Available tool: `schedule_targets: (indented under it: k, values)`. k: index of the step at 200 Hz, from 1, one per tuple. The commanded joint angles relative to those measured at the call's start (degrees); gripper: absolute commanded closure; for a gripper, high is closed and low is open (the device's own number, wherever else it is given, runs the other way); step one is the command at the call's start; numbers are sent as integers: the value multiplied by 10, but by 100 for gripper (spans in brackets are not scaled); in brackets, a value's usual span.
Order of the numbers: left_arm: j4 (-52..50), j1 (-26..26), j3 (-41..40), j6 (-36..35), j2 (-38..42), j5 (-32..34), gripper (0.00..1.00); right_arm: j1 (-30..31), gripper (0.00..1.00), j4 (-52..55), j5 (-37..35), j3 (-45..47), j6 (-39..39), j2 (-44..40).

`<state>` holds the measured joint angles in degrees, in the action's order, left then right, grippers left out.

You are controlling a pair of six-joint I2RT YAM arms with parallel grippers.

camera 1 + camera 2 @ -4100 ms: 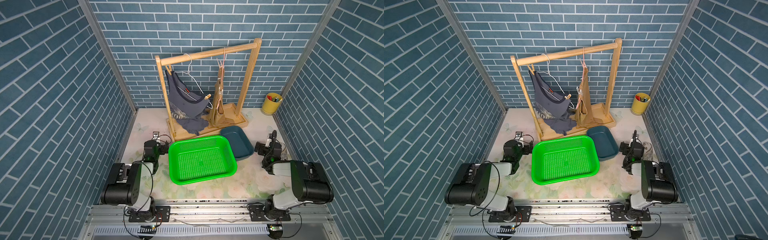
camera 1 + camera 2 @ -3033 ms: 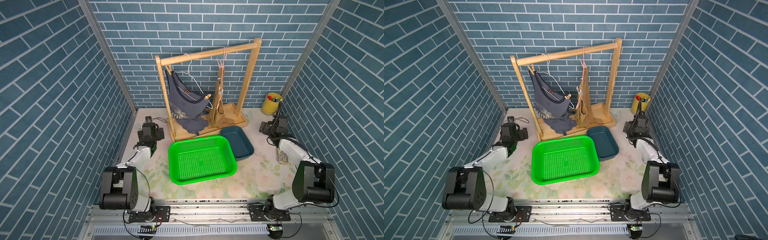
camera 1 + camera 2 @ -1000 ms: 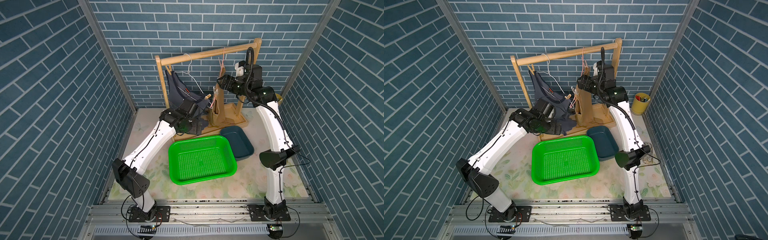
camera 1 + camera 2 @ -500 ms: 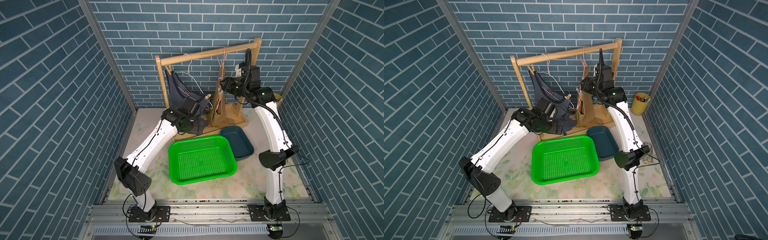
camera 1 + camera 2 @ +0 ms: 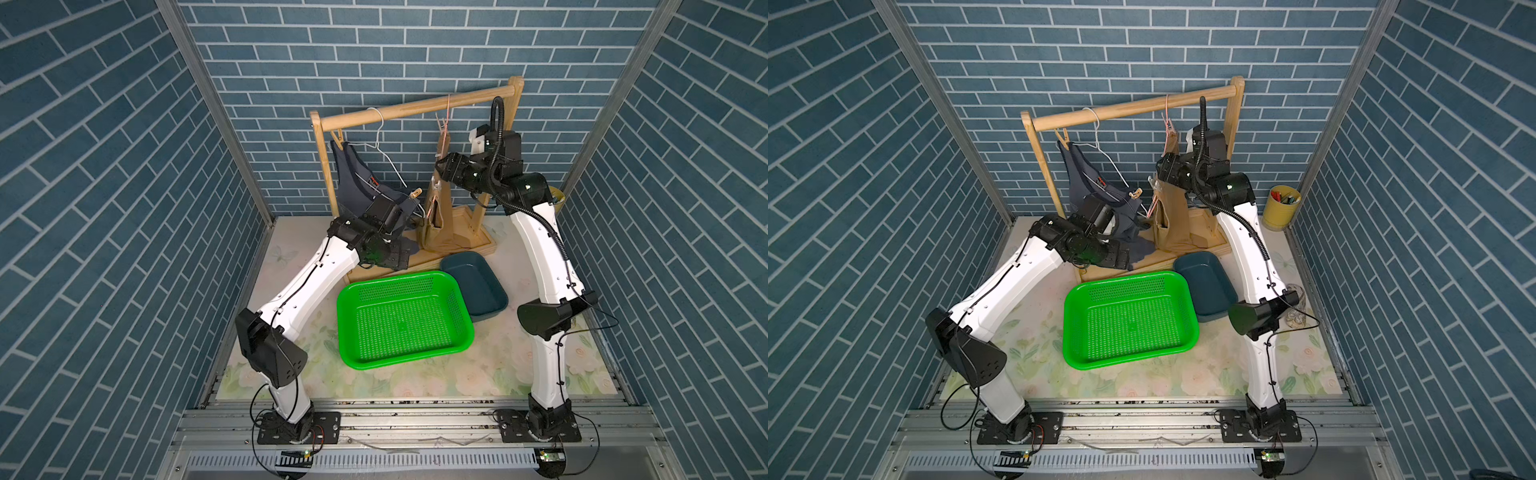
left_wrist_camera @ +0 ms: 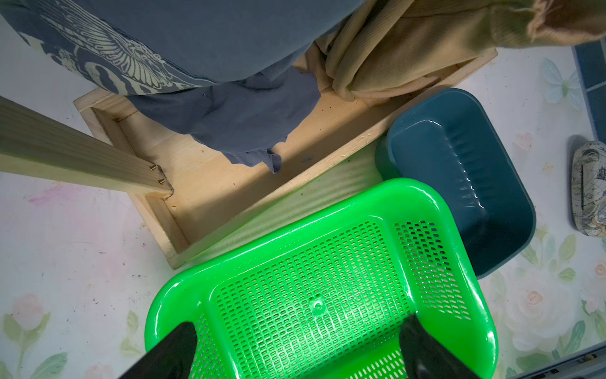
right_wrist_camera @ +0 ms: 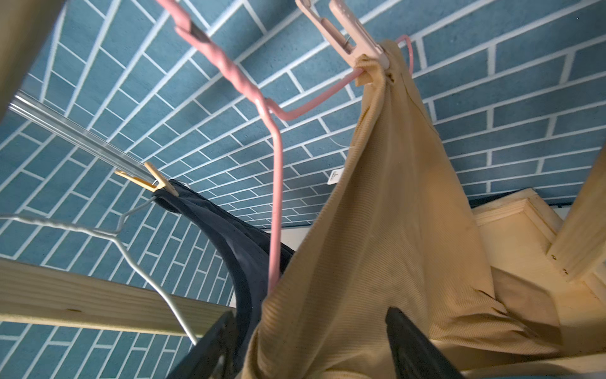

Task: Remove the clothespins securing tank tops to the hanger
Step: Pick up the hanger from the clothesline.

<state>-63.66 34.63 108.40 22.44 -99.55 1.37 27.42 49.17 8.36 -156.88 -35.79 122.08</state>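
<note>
Both arms have risen from their folded rest at the front of the surface and now reach the wooden rack (image 5: pixel 415 112). Furthest left, the left gripper (image 6: pixel 298 325) hangs well above the table in front of the dark top with its fingers (image 6: pixel 177 347) spread as wide as they go and holding nothing, pointed down at the empty green basket (image 5: pixel 403 320). Behind it the dark tank top (image 5: pixel 357 178) sags from a tilted wire hanger (image 5: pixel 384 141), its hem pooled on the rack's base. One clothespin (image 7: pixel 154 182) holds its upper strap and another (image 5: pixel 415 193) its lower one. Next comes the tan tank top (image 7: pixel 387 213), on a pink hanger (image 7: pixel 275 197) with a pale clothespin (image 7: pixel 347 36) clamped at its top strap. The right gripper (image 7: pixel 310 313) sits against this top well below that clothespin, fingers apart astride the cloth and, as far as I can see, pinching nothing. The likely danger is closing here on cloth rather than wood — a pull would then swing or unhook the hanger. A clothespin squeezed off-centre could also spring away and miss the basket, and once freed, either top may slide off its slanted hanger.
</note>
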Motion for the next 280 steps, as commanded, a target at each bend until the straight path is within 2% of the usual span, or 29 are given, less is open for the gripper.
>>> schedule_targets:
  k: [1,46,60,82,107,170,233,280]
  values:
    - [-19,5,11,-10,-2,-7,1,-2,27,-35,25,-12,-16,19]
    - [-19,6,5,-9,1,-8,2,-2,29,-37,10,-13,-31,32]
    - [-19,6,4,-7,2,-9,2,-3,39,-24,7,-13,-32,54]
    - [-19,6,3,-8,1,-12,2,-3,60,-8,-6,-12,-32,54]
    - [-19,6,4,-7,-1,-14,2,-3,74,-14,-15,-12,-21,43]
    - [-19,6,20,-6,-9,-13,2,-10,83,-12,9,-12,-3,5]
    - [-32,6,86,-1,-31,-11,4,-11,93,-50,78,-14,4,-30]
    - [-49,6,142,4,-51,-15,5,-14,97,-44,94,-21,5,-55]
